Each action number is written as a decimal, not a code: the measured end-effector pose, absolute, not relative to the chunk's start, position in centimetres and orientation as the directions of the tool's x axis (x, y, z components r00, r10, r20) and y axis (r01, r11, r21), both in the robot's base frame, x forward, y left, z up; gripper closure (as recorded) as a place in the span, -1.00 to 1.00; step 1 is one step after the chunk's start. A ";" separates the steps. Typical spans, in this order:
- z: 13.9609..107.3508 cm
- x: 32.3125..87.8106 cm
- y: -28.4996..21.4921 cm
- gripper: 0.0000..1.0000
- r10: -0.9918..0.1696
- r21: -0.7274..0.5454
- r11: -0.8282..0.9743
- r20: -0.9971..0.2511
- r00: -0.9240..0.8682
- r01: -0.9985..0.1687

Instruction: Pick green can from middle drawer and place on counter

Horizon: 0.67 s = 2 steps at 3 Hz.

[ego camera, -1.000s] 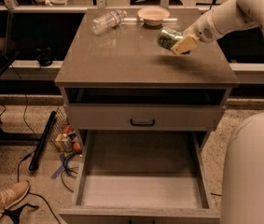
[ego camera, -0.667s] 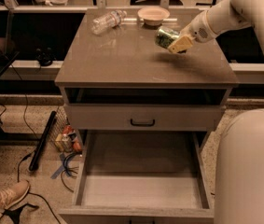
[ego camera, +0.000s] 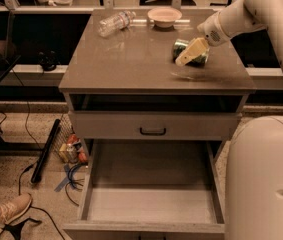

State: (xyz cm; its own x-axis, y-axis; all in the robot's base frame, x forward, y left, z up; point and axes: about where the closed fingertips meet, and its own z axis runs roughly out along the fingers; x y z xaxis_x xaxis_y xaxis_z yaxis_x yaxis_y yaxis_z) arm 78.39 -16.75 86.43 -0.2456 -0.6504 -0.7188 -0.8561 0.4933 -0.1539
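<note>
bottle (ego camera: 115,22), bowl (ego camera: 164,16) on counter (ego camera: 131,66); pincer (ego camera: 191,53) above

Clear plastic bottle (ego camera: 115,22) on its side, pale bowl (ego camera: 164,16) near it; floor cables (ego camera: 72,185), tan shoe (ego camera: 8,212)

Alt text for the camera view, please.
The open gripper is just above the green can on the right side of the counter. A plastic bottle and a bowl sit at its back edge; below, the middle drawer stands open.

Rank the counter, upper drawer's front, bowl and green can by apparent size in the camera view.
1. counter
2. upper drawer's front
3. green can and bowl: too alike to rank; the gripper, above the counter's right side, partly hides the can.
</note>
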 end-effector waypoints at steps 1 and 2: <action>86.4 77.5 -18.7 -1.00 -0.631 -0.147 0.489 -0.740 -0.232 -0.860; 87.5 75.4 -23.0 -1.00 -0.589 -0.164 0.531 -0.777 -0.223 -0.831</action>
